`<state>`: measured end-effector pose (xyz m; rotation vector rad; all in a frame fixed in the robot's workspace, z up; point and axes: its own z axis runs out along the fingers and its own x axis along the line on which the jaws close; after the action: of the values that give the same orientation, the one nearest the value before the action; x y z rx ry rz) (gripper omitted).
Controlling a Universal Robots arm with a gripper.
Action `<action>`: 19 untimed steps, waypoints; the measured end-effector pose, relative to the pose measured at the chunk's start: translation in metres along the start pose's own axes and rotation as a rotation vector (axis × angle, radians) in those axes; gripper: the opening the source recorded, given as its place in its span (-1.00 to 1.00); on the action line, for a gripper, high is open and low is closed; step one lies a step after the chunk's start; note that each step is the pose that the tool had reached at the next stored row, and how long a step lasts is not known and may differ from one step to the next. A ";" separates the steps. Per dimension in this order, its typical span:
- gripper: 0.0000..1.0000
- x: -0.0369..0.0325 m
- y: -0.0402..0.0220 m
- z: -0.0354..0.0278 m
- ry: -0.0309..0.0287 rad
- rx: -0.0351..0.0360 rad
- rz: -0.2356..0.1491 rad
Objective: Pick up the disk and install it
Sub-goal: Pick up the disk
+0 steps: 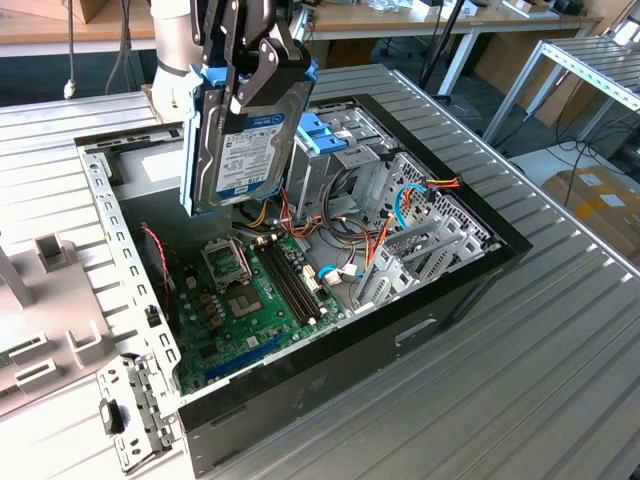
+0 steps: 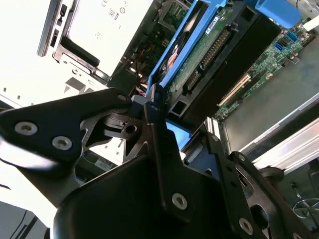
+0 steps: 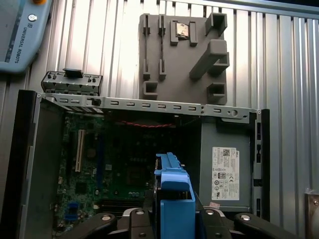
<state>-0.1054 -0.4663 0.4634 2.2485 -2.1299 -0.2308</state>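
Exterior view, starting at its left. A grey moulded plastic fixture block [image 1: 45, 290] lies on the ribbed aluminium table [image 1: 520, 400], outside the case. Near it, at the case's near corner, is a small perforated bare-metal bracket [image 1: 130, 420]. Next comes the open black desktop computer case [image 1: 400, 335], side panel off, interior exposed.

The black two-finger gripper [image 1: 250, 62] hangs over the case's left half. Its jaws are drawn in narrow and clamped on the disk [image 1: 240, 140], a flat silver-metal hard drive with a white-and-blue label and blue plastic side rails. The drive is held on edge, close to upright, label toward the camera. Its lower end is in the air, touching nothing. In the first wrist view the end of its blue rail [image 3: 174, 199] juts out between the fingers.

Directly below is a green motherboard [image 1: 250, 300] with a processor socket and dark memory slots.

To the right of the disk, a bare blue plastic bracket [image 1: 322, 135] sits at the top of the grey sheet-metal drive cage [image 1: 425, 245]. A loose bundle of orange, yellow and red wires [image 1: 300, 215] runs between disk and cage, near the drive's lower edge. A blue data cable [image 1: 402, 205] loops to the right of the cage.

Far right, off the table, are cardboard boxes [image 1: 600, 200].

First wrist view: a grey boxy power supply with a white sticker [image 3: 224, 169] sits in one case corner, apart from the disk.
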 end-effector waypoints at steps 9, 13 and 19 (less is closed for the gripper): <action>-0.26 0.0052 0.0001 -0.0002 0.0000 -0.0001 0.000; -0.26 0.0082 0.0002 -0.0003 0.0000 -0.0001 0.000; -0.26 0.0114 0.0002 -0.0005 0.0000 -0.0001 0.000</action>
<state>-0.1049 -0.4777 0.4630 2.2485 -2.1299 -0.2309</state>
